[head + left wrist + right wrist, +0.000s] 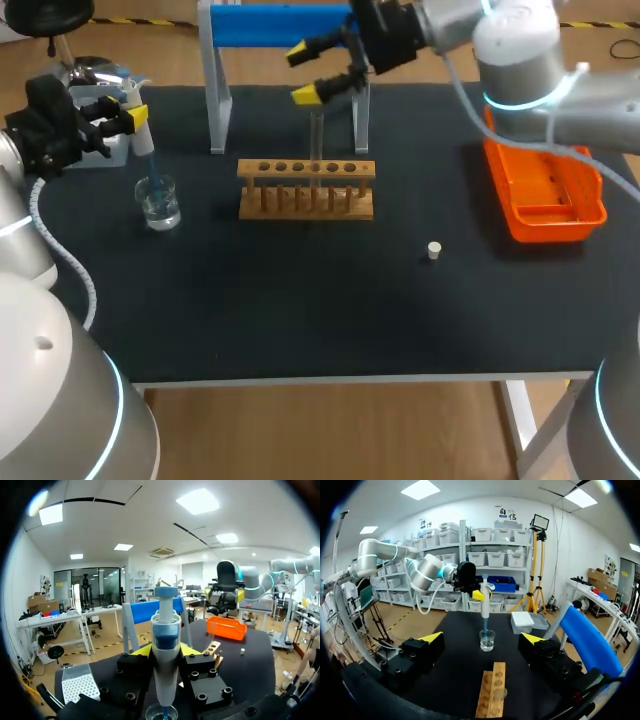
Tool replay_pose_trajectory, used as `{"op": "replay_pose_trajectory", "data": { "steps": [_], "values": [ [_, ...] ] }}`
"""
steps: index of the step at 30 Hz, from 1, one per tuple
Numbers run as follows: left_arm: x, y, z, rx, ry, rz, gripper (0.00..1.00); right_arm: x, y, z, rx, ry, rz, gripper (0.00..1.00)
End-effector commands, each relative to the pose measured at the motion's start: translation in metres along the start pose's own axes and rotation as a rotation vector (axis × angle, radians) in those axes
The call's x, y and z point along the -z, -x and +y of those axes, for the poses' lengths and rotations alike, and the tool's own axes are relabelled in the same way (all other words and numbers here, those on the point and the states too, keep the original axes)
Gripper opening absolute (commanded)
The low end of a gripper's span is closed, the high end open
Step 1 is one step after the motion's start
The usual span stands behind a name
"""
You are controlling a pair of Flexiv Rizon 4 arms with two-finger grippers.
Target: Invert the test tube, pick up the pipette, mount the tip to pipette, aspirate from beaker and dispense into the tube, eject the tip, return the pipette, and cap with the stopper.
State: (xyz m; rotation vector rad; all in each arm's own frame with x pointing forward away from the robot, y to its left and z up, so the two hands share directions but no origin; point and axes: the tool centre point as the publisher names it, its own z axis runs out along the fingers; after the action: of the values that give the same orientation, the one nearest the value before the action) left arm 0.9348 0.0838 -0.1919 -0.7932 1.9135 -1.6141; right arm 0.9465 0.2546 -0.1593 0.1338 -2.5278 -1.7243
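Head view: nearest the front edge of the black table, a small white stopper lies alone, at about four o'clock from the wooden rack. The rack stands mid-table with a clear test tube upright in one of its holes. At nine o'clock from the rack sits a glass beaker of clear liquid. The left gripper hangs over it, its fingers clamped on the pipette from both sides. The pipette is upright and its blue tip reaches down into the beaker. At three o'clock from the rack lies an orange tray. Above the rack's far side the right gripper hovers with its fingers spread wide and nothing held between them; the right wrist view shows the rack ahead of and beneath them. Farther back, a white tip box sits at ten o'clock from the rack, and a blue stand rises at twelve o'clock.
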Motion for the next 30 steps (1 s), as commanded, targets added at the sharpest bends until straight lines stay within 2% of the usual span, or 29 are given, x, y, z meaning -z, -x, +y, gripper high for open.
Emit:
{"op": "replay_pose_trajectory", "data": {
  "steps": [1,10,20,30],
  "values": [
    [-0.001,0.0,0.0,0.0,0.0,-0.003,0.0,0.025,-0.007,-0.016,0.003,0.009,-0.023,1.0],
    [-0.001,0.0,0.0,0.0,0.0,-0.003,0.0,0.033,0.0,-0.053,0.029,-0.018,0.008,1.0],
    [-0.001,0.0,0.0,0.0,0.0,-0.003,0.0,0.025,0.013,-0.09,0.021,-0.012,0.021,1.0],
    [-0.001,0.0,0.0,0.0,0.0,-0.003,0.0,0.011,0.026,-0.116,0.053,-0.011,0.046,1.0]
  ]
}}
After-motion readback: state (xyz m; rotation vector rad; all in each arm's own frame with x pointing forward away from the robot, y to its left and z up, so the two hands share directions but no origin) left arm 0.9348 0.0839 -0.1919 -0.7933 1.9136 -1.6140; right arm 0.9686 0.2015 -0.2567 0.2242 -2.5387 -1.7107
